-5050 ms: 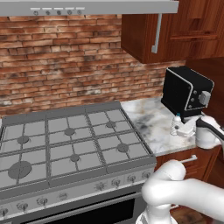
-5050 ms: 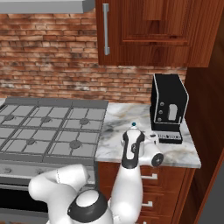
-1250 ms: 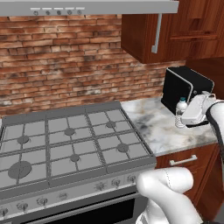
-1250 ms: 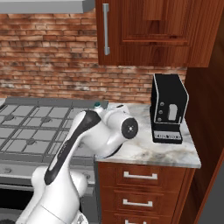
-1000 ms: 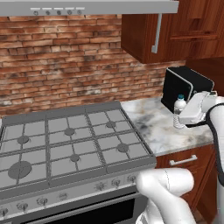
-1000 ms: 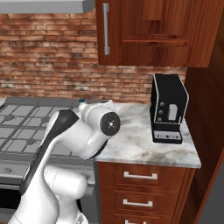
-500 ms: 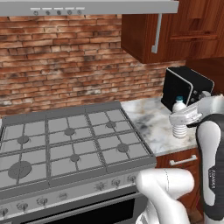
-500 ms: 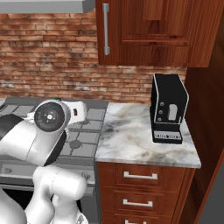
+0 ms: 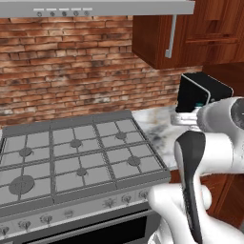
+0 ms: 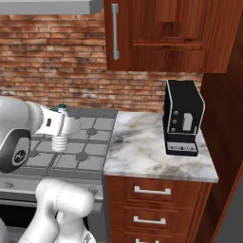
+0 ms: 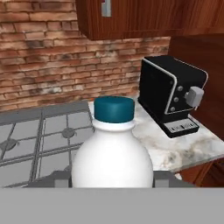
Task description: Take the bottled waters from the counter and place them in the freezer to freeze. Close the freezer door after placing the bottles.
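- Above the gas stove, the gripper carries a bottled water upright, its jaws closed tight on the bottle's body, in the right base view.
- Seen from the hand view, the bottled water sits square between the fingers, teal cap uppermost, with the stove grates behind it and the coffee machine beyond on the counter.
- From the left base view, the white arm sweeps across the right of the scene, hiding the bottle and most of the counter.
- Bare marble shows on the counter around the coffee machine; whether a second bottle is standing anywhere cannot be told from these angles.
- Neither the freezer nor its door can be placed from this vantage, so the step in hand reads as the carry: one bottle lifted off the counter and in transit.
- By that reading, the task is at an early stage, with no bottle stowed and the door not yet shut.
- Next, the base would likely need to drive or turn until the freezer comes before the cameras, with the bottle kept upright and the grip firm.
- Care looks warranted over the raised stove grates and near the wooden cabinet as the arm swings.
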